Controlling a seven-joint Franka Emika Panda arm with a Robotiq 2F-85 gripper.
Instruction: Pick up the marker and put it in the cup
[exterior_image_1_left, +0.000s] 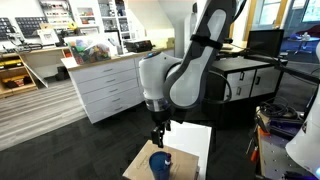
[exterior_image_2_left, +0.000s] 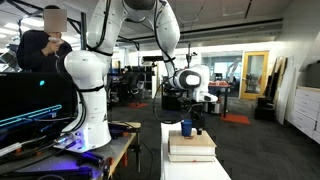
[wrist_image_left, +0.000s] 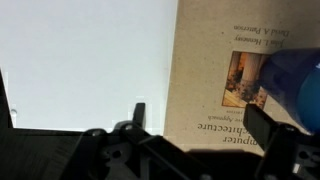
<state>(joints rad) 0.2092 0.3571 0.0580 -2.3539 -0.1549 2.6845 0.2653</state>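
The blue cup (exterior_image_1_left: 160, 163) stands on a tan book (exterior_image_1_left: 138, 165); it also shows in the other exterior view (exterior_image_2_left: 186, 128) and at the right edge of the wrist view (wrist_image_left: 296, 88). My gripper (exterior_image_1_left: 157, 136) hangs just above the book, close beside the cup, and is also seen in an exterior view (exterior_image_2_left: 198, 124). In the wrist view its two fingers (wrist_image_left: 200, 120) stand wide apart, one over the white surface and one over the book cover (wrist_image_left: 205, 70), with nothing between them. The marker is not visible in any view.
The book lies on a stack (exterior_image_2_left: 192, 150) on a narrow white table (exterior_image_2_left: 190, 170). A white sheet or board (exterior_image_1_left: 192, 142) lies beside the book. White drawers (exterior_image_1_left: 105, 90) stand behind, and my own white robot arm (exterior_image_2_left: 88, 90) with a person stands nearby.
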